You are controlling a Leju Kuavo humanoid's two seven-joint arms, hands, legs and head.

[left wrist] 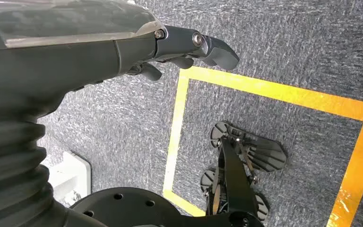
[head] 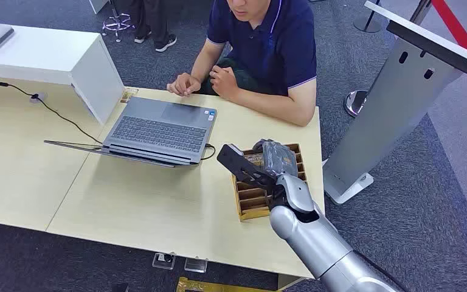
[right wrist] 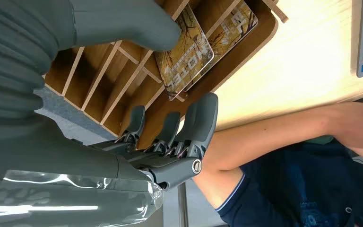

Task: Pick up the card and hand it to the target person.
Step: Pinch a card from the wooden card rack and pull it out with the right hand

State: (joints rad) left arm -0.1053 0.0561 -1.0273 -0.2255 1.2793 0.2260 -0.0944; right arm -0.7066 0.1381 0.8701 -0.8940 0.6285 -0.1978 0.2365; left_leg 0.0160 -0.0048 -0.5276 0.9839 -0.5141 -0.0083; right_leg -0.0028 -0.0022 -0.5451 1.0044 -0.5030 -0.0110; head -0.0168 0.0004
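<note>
We hold our right hand (right wrist: 170,118), fingers apart, over the slotted wooden card rack (right wrist: 94,85); we should pinch the brown printed card (right wrist: 189,52) squarely.

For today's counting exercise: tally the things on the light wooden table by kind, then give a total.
Laptop: 1
White box: 1
Slotted wooden card tray: 1
Patterned hotel cards visible in the tray: 2
Black cable: 1
Total: 6
</note>
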